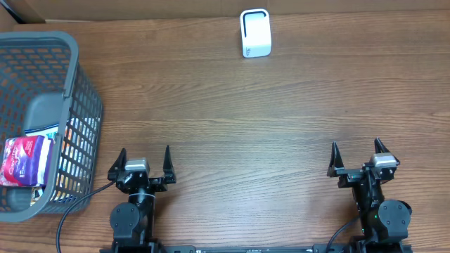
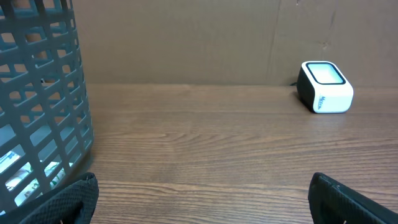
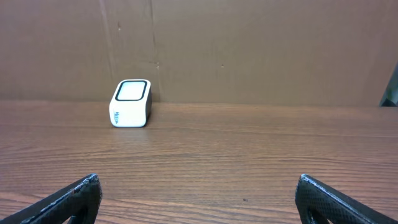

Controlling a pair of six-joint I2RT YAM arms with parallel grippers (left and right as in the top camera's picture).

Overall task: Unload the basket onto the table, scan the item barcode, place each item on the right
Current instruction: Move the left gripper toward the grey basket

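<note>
Raised above the near edge of the worktop, the left arm and right arm point forward.
Left fingers and right fingers stand wide apart, holding and touching nothing.

Table reads as brown wood grain, smooth, with a soft sheen under the lights. Basket is grey moulded plastic, matt, all lattice. Inside it, the pink packet looks like glossy film, though it's too small to be sure. Scanner: smooth white plastic, slightly glossy. Behind, the backdrop is plain matt cardboard. Fingers of the right gripper show black, matt, faintly grainy.
</note>
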